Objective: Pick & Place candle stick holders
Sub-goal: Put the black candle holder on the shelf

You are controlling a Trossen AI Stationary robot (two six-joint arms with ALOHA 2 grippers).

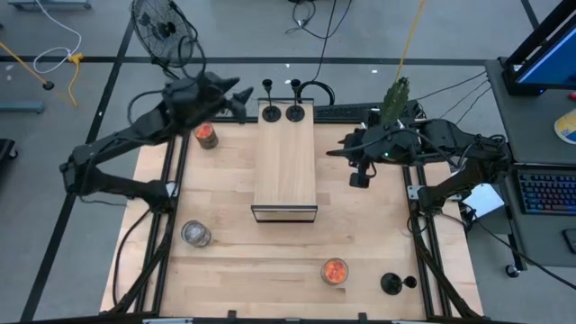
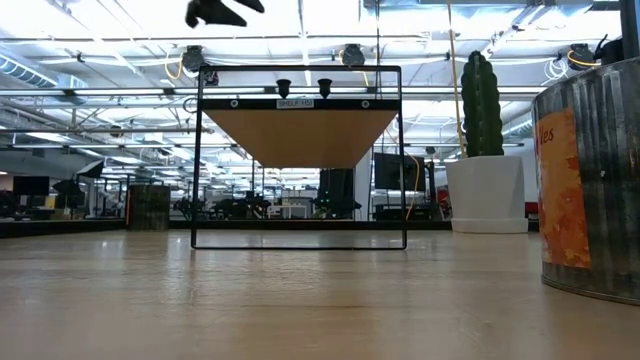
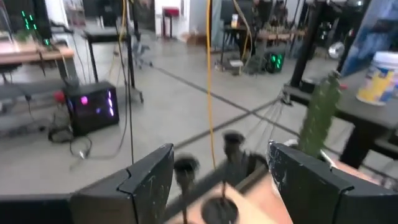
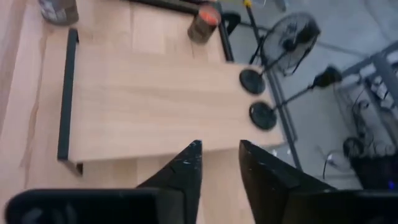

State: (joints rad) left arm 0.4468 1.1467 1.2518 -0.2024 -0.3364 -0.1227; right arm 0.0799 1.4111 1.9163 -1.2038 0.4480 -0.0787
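Two black holders [image 1: 270,112] [image 1: 295,112] stand on their round bases on the far end of the long pale wooden box [image 1: 283,157]. The third black holder [image 1: 391,283] stands at the table's near right. An orange cup [image 1: 207,135] stands far left, a clear cup [image 1: 195,234] near left, and another orange cup [image 1: 335,270] near the front. My left gripper [image 1: 245,95] is open and empty, in the air just left of the two holders, whose tops [image 3: 185,167] show between its fingers. My right gripper [image 1: 331,151] hovers right of the box, empty, its fingers [image 4: 219,155] a narrow gap apart.
The white pot with the green cactus [image 1: 396,99] stands at the far right, behind my right arm. The box stands raised on a black frame [image 2: 300,240]. The near orange cup [image 2: 590,180] fills the low view's right edge. Bare wood lies between the cups.
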